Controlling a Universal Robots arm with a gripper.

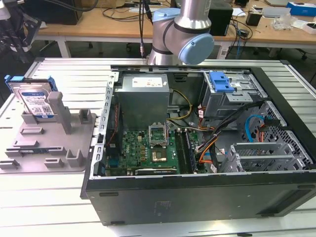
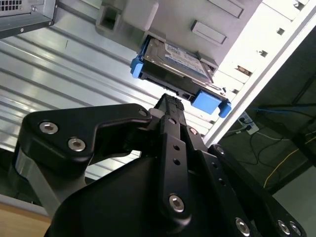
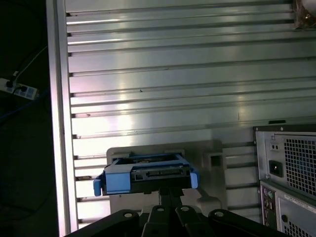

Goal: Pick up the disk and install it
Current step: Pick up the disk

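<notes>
Approach for the pick is what you are running, judging by the layout. The disk (image 1: 35, 101) is standing tilted in the grey holder (image 1: 64, 143), at 9 o'clock from the open computer case (image 1: 197, 197) in the exterior view. It is not lifted and not installed.

In the second wrist view your end effector (image 2: 169, 101) is hanging just off the disk's connector edge, apart from it. Its fingers are looking pressed together and are gripping nothing.

Judgement: a grasp is calling for you to part the fingers first. You would then be straddling the blue carrier's edge squarely, since the holder's posts are crowding the disk.

Counts:
- one disk
- one holder
- one arm
- one end effector
- one case
- one power supply (image 1: 143, 98), at 10 o'clock inside the case
- one blue latch (image 1: 220, 81) on its grey cage, at 1 o'clock

Holder and case are both resting on the ribbed metal surface (image 1: 64, 74).
</notes>
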